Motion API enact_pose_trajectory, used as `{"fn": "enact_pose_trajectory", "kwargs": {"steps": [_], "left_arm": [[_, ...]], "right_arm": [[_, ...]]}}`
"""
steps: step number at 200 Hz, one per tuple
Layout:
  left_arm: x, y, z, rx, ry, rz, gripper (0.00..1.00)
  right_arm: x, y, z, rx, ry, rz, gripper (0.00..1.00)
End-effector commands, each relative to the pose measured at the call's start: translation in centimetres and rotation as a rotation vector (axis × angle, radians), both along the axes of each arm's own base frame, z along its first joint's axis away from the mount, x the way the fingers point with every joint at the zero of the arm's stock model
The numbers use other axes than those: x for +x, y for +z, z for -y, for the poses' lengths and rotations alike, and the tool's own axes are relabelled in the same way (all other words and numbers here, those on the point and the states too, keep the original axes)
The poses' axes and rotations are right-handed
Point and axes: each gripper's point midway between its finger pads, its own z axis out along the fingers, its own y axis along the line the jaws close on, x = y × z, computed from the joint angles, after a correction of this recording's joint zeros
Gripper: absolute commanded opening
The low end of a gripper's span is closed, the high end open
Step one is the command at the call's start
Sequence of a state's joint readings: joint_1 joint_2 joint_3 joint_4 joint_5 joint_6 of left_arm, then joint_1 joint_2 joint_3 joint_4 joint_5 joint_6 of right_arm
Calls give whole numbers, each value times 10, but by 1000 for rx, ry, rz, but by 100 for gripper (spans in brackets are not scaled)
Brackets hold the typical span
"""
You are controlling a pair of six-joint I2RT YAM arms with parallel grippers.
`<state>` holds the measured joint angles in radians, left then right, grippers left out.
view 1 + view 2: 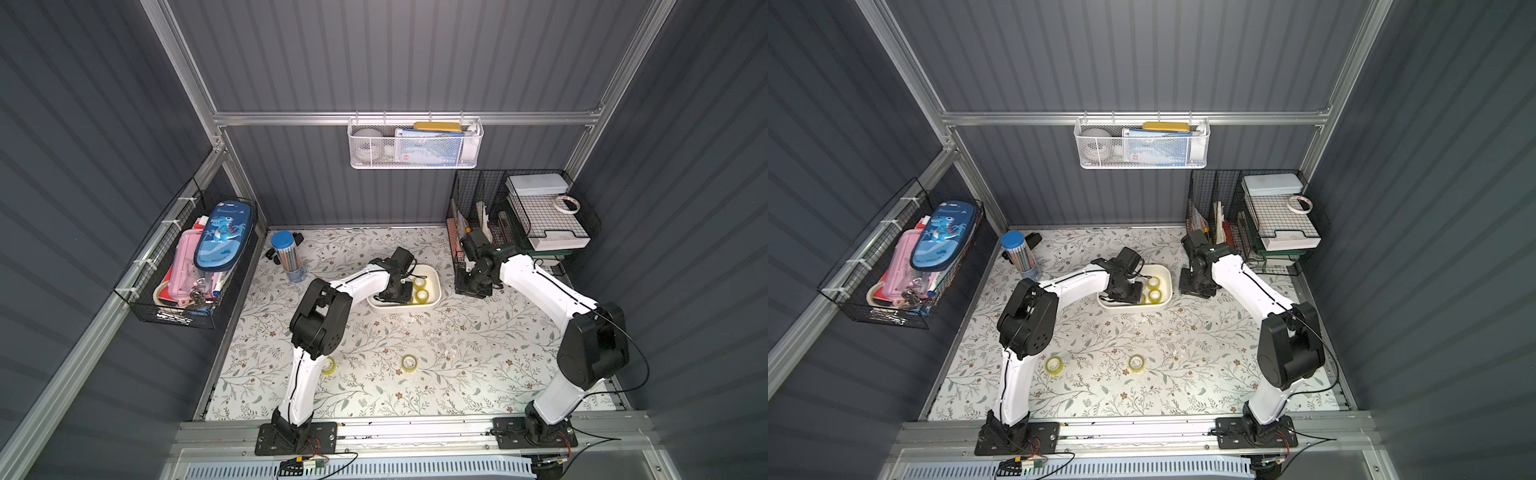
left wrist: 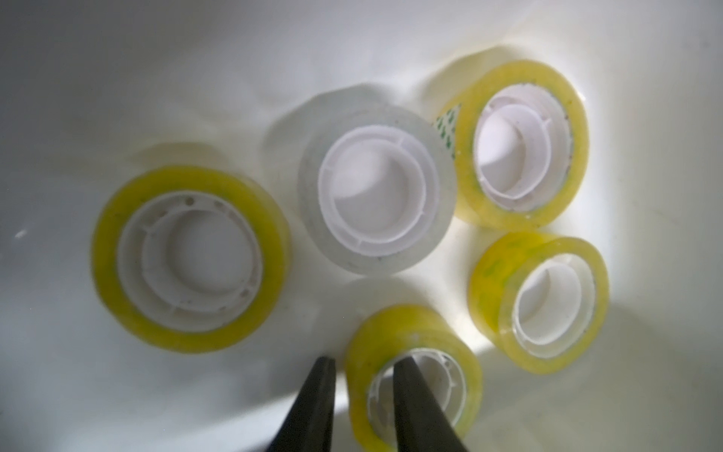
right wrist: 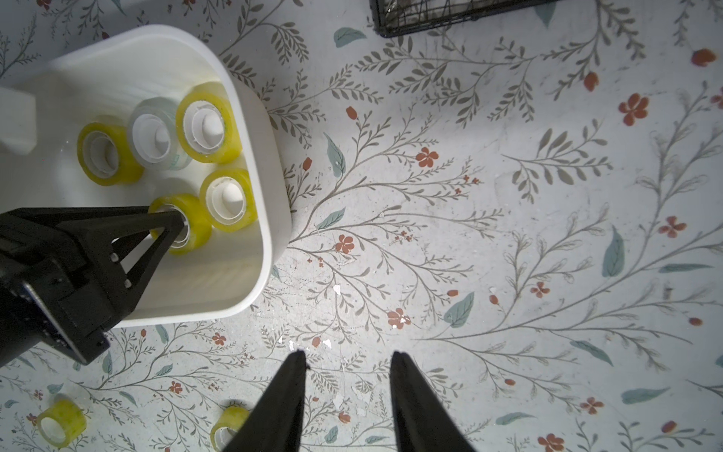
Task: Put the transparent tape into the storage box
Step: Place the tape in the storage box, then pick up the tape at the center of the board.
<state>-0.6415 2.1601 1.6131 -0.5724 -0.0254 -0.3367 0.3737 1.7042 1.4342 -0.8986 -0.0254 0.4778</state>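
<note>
The floral table [image 1: 478, 353] fills the lower middle of both top views, with the storage box [image 1: 415, 308] at centre. Inside the box, the left gripper [image 2: 364, 360] stands narrowly parted astride one yellow roll [image 2: 391, 321]. The right gripper [image 3: 349, 354], parted and empty, hovers just right of the box. Four more rolls of transparent tape [image 2: 375, 188] lie in the box. Two loose rolls [image 1: 409, 363] lie on the table, lower in the frame.

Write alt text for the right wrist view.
A white rounded plastic tub holds five tape rolls; the left gripper straddles the wall of one yellow roll. Two yellow rolls lie on the floral mat by the open right gripper.
</note>
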Motion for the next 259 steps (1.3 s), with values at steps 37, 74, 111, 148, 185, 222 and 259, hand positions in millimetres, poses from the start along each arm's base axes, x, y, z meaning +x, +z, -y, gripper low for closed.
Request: {"fn": "enact_pose_trajectory", "kwargs": {"steps": [37,74,111,148,185,222,259], "left_arm": [[-9,39,-9,-32,-5,51,40],[-13,72,-20,-41,16,122,66],[-24,110,-41,-38,64,192,75],[-56,135,-90,-18,188,235,80],[-92,153,-134,9,295,253,84],[-118,152,-159,19,366,243,89],[-129,150,-168,-10,417,234,92]], "right_arm": [[-3,8,-8,18,23,0,40],[-8,12,-22,-6,87,5,40],[-25,12,-57,-11,234,-20,40],[-68,-6,-98,-39,434,-89,41],[-115,-36,-132,-25,561,-151,41],[-144,-70,-150,-51,625,-191,41],[-155,-96,-152,-82,632,-203,42]]}}
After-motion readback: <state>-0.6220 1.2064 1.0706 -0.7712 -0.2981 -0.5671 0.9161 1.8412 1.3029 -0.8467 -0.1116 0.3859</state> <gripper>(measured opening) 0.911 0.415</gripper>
